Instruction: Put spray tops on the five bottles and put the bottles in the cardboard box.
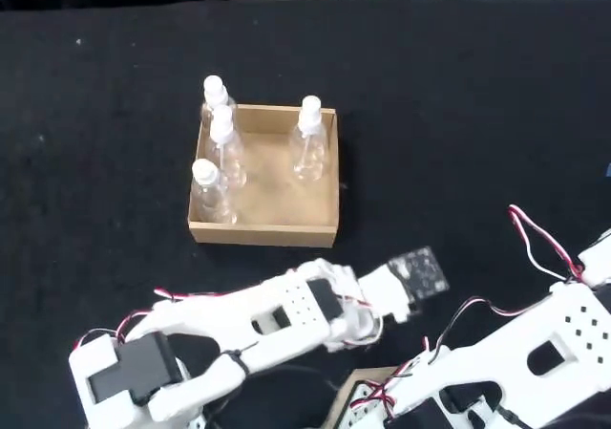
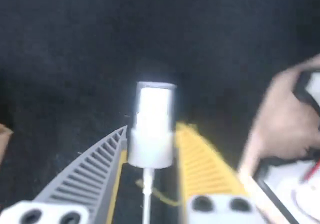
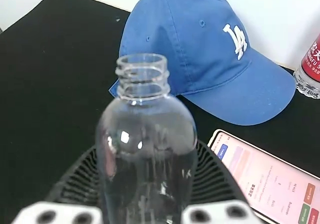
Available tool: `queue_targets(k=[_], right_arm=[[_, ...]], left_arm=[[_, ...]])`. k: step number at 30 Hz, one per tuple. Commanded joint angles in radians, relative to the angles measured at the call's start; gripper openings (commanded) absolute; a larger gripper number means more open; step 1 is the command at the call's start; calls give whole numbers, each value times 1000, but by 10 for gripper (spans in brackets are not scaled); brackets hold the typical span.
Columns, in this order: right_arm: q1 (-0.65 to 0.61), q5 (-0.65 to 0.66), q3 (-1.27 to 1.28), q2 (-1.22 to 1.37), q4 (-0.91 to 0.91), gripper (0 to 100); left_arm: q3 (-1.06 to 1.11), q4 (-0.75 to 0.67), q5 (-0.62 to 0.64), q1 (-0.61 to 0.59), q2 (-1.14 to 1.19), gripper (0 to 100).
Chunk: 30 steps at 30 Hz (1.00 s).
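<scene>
Cardboard box [image 1: 267, 233] is the biggest of your task's things. It sits on the black table [image 1: 477, 114], out beyond your left gripper and well apart from it, on the far side from the arm bases. Four capped bottles [image 1: 310, 142] stand upright inside it: three along the wall farthest from your right arm, one alone near the opposite wall.

Your two arms lie nearest the camera in the high view, the left arm [image 1: 267, 319] stretched along the table's near edge towards the right arm [image 1: 535, 353].

Past your right gripper [image 3: 146, 159] a blue cap [image 3: 200, 59] lies on the table, with a phone [image 3: 270, 179] just beside the gripper and a red-labelled bottle [image 3: 310, 69] past the phone.

That right gripper is closed around the fifth bottle [image 3: 145, 114], its ribbed fingers [image 3: 75, 179] hugging the lower body on both sides. The bottle is clear, upright, and open at the neck with no top on it.

Your left gripper [image 2: 152, 130] pinches the last spray top [image 2: 155, 104] between its grey and yellow fingers, narrowly parted to the top's width. The white head points away from the wrist, and the thin dip tube runs back between the jaws.
</scene>
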Motion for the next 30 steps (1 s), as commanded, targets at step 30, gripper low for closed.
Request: queue_targets(k=[30], right_arm=[[-437, 0, -5, -45, 141, 10]], left_arm=[[-245, 146, -14, -415, -1160, 38]])
